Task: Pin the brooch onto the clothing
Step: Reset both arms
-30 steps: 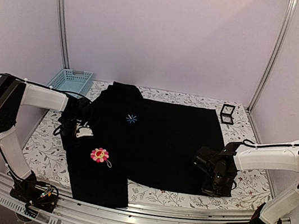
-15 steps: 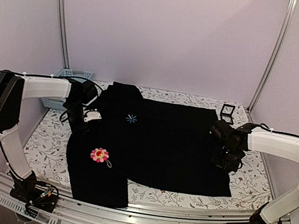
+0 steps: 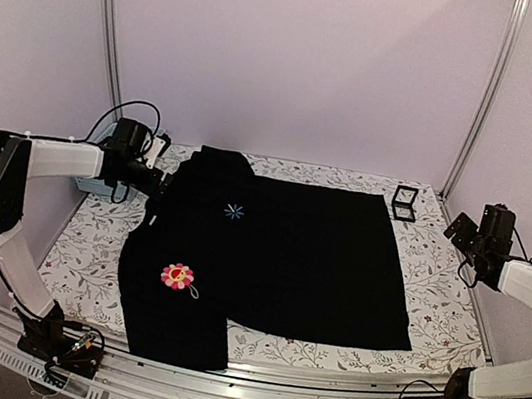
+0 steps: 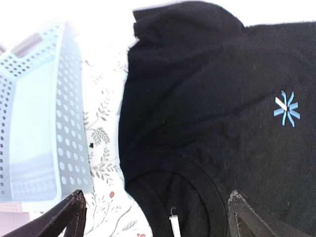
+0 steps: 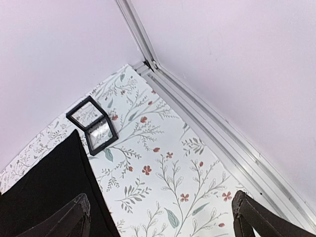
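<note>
So the brooch (image 3: 177,276) sits on the near-left part of the clothing (image 3: 288,254), pink petals up, with a little yellowish bit poking out at its lower right. From the overhead view it's too small to tell if the pin actually goes through the fabric or if it's just lying on top, so I wouldn't call this done. The shirt is spread flat over the table (image 3: 434,287), blue star emblem (image 4: 287,109) up by the chest and well apart from the brooch.

The left gripper (image 4: 155,217) hangs over the collar area with its fingers spread wide and nothing between them, the blue basket (image 4: 39,123) just off to its side. The right gripper (image 5: 160,217) is out by the far right corner, also wide and empty, looking down at the small black stand (image 5: 93,124) and the shirt's edge.

Main worry imo: if the pin isn't latched, any tug on that soft fabric slides the brooch right off, though the left fingers are high enough above the collar not to snag it
</note>
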Available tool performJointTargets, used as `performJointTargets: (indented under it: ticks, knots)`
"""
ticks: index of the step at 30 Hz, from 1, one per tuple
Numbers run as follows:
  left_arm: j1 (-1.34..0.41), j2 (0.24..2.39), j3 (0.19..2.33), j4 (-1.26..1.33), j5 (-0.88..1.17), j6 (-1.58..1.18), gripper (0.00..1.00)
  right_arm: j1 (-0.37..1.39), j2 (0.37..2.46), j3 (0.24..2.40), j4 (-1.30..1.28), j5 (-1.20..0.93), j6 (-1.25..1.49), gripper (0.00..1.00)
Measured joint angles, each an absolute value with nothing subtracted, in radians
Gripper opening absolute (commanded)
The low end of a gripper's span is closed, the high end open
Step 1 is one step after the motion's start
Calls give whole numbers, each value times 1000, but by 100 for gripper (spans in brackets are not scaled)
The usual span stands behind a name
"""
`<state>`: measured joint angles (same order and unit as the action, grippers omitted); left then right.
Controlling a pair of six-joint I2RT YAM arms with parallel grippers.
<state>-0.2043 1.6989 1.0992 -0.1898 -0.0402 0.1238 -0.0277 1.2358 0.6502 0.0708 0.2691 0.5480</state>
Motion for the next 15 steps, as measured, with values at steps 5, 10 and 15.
performJointTargets:
  ticks: [5,10,15]
  knots:
    - [-205,1647,922,56,-104,23,100,-28,1208,580,247,243,460,99]
    - [-205,1642,862,162,-150,-29,100,-28,1207,512,357,229,411,99]
    - [-205,1630,858,210,-170,-51,100,-28,1219,461,437,231,402,99]
